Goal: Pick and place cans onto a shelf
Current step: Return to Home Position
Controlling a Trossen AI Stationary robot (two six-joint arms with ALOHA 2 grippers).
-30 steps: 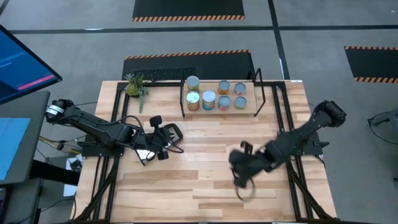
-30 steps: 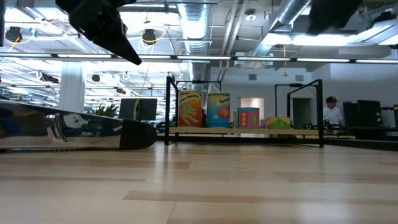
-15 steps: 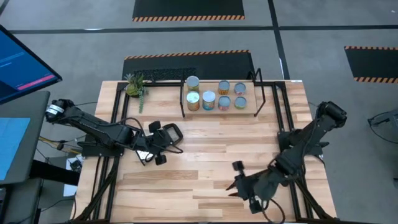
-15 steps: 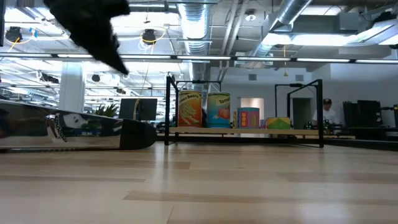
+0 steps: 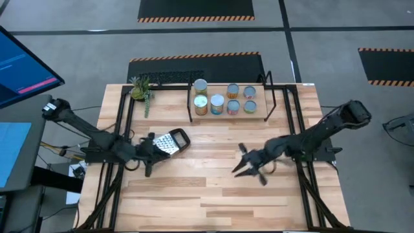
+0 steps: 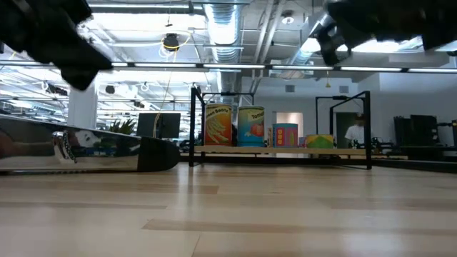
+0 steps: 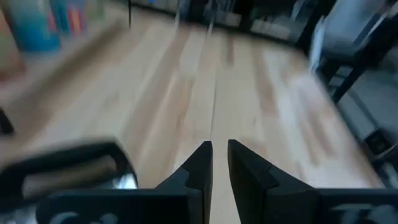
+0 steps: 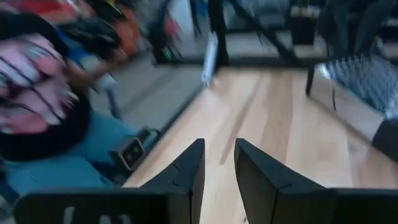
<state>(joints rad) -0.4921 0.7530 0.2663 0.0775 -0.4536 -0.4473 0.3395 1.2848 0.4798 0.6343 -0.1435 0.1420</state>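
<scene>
Several cans (image 5: 224,99) with silvery-blue tops stand on the low wooden shelf (image 5: 262,115) at the table's far middle. In the low view the cans (image 6: 250,126) stand in a row on the shelf board (image 6: 343,150). My left gripper (image 5: 147,154) hovers at the table's left, over the left end of a flat perforated grater (image 5: 172,140). Its fingers (image 7: 219,163) are nearly together and hold nothing. My right gripper (image 5: 246,165) hovers over the bare table, right of centre and nearer than the shelf. Its fingers (image 8: 219,163) are partly open and empty.
The grater lies flat on the table (image 6: 86,151) and also shows in the right wrist view (image 8: 364,81). A small green plant (image 5: 141,90) stands at the far left corner, with a dark mat (image 5: 167,77) beside it. A person (image 6: 355,133) stands in the room beyond.
My left gripper has drawn back toward the table's left edge, so that more of the grater now shows. My right gripper swung toward the near edge, then came back up toward the table's middle, turning about as it went. The cans and the shelf have kept still.
</scene>
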